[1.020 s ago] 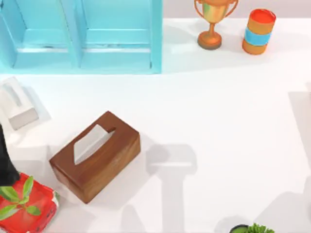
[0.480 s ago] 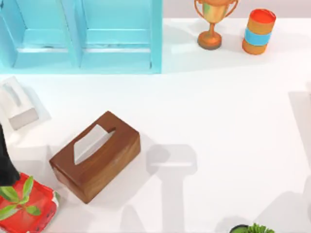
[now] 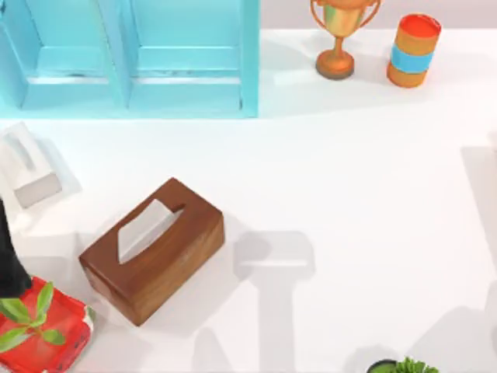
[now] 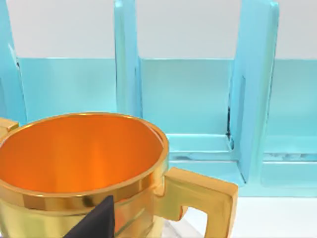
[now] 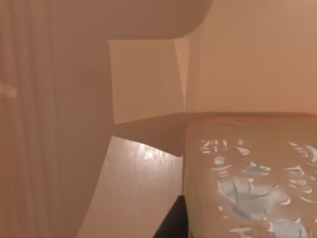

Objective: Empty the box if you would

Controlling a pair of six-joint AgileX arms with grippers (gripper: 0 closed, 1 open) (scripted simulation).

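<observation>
From above, a smooth wooden tissue box (image 3: 152, 250) sits at eight o'clock on the white desk (image 3: 365, 194). The left wrist view shows a glossy gold cup (image 4: 84, 173) before turquoise shelves (image 4: 198, 109). Neither tool's state can be told.

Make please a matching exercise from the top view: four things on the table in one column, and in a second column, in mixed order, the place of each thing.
Things:
1. wooden tissue box
2. golden trophy
3. orange and blue cup
4. red pot with a green plant

Places:
A. far edge, rightmost thing
B. near left corner
C. left of centre, lying at an angle
D. far edge, just right of the blue shelf

Pairs: 1-C, 2-D, 3-A, 4-B
</observation>
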